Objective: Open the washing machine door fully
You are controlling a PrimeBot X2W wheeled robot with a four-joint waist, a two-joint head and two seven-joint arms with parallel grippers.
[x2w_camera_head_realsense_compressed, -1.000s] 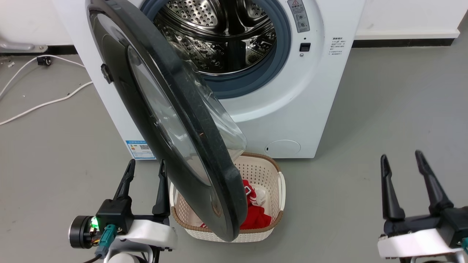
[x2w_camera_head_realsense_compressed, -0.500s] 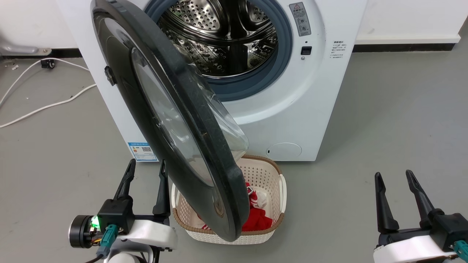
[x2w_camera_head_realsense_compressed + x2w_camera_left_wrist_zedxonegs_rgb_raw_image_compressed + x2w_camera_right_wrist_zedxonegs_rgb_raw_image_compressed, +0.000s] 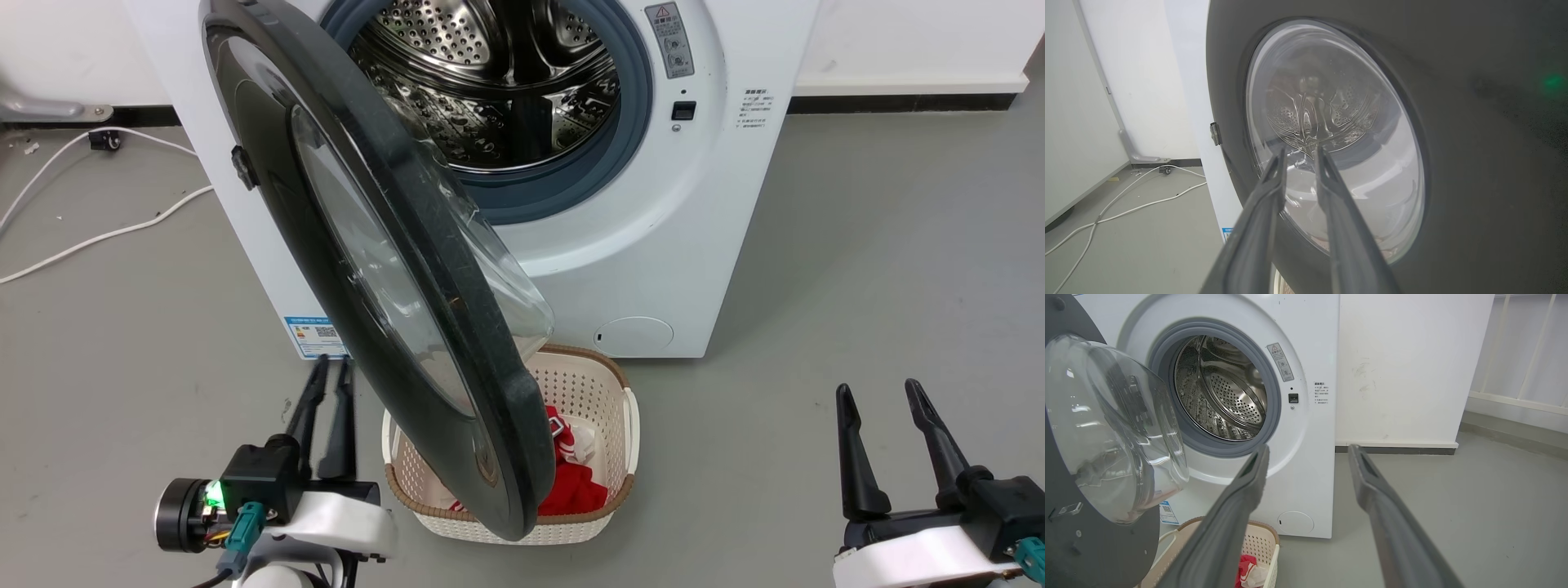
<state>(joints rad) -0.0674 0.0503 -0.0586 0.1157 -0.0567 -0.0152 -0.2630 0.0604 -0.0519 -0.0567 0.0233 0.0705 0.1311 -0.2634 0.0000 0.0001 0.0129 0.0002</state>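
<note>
- We are mid-swing: the door stands part-open just ahead of our left gripper, fingers nearly closed on nothing, off the washing machine.
- Our right gripper waits spread, empty.
- Next, we judge, push the door's inner face wider.

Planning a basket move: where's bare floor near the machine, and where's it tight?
Free: grey floor between the washing machine and right tool. Also left of it, past the white cables. Crowded: under the door, with basket and left tool.
</note>
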